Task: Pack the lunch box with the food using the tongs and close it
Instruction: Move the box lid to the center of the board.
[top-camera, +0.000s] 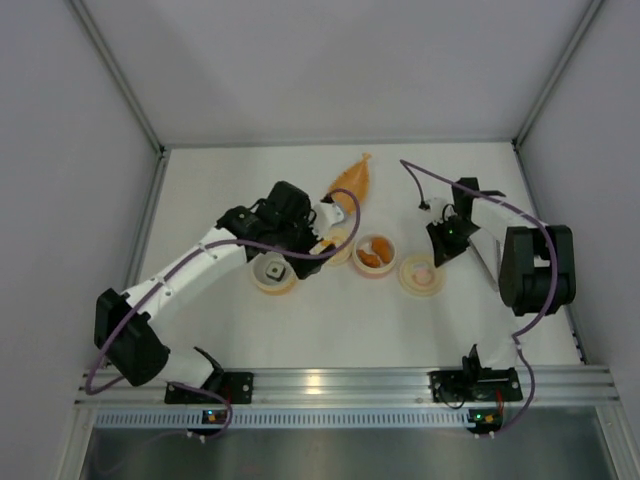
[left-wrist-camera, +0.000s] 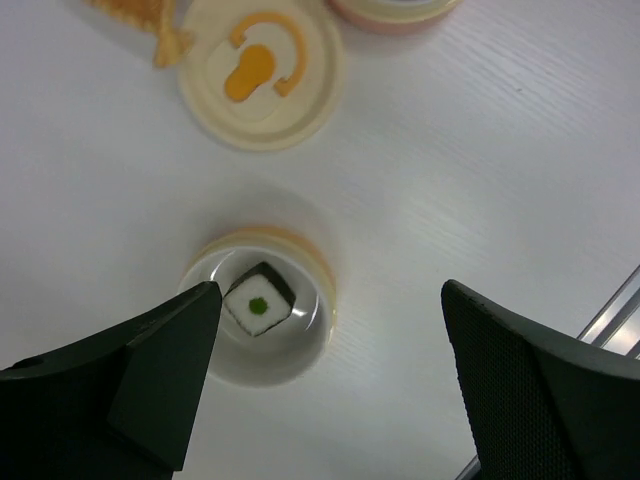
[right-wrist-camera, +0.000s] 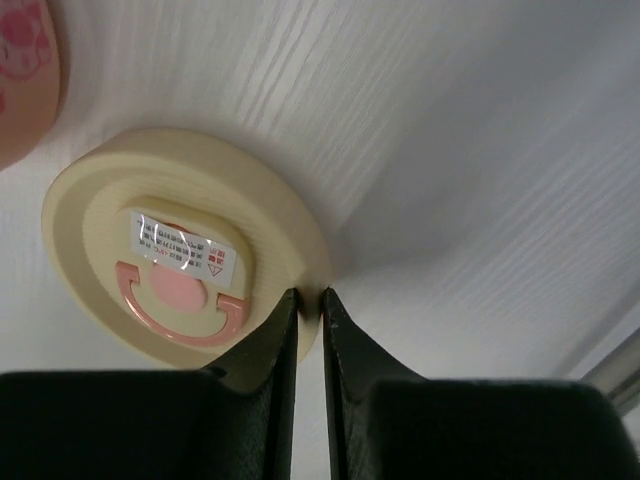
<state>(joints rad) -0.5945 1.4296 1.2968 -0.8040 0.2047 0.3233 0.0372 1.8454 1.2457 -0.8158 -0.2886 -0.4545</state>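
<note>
The lunch box is a set of round cream parts. One bowl (left-wrist-camera: 300, 345) holds the black block of food with a white face and green dot (left-wrist-camera: 259, 300). A second bowl (top-camera: 374, 256) holds orange food (top-camera: 370, 258). My left gripper (left-wrist-camera: 325, 300) hangs open just above the first bowl, which lies toward its left finger. My right gripper (right-wrist-camera: 310, 293) is shut on the rim of the cream lid with a pink handle (right-wrist-camera: 175, 250), which lies flat on the table. A slim grey strip (top-camera: 484, 258) beside the right arm looks like the tongs, partly hidden.
A second cream lid with an orange handle (left-wrist-camera: 260, 75) lies beyond the block's bowl. The long orange leaf-shaped tray (top-camera: 352, 180) sits at the back centre. A pink-patterned piece (right-wrist-camera: 25, 70) shows at the left of the right wrist view. White walls enclose the table.
</note>
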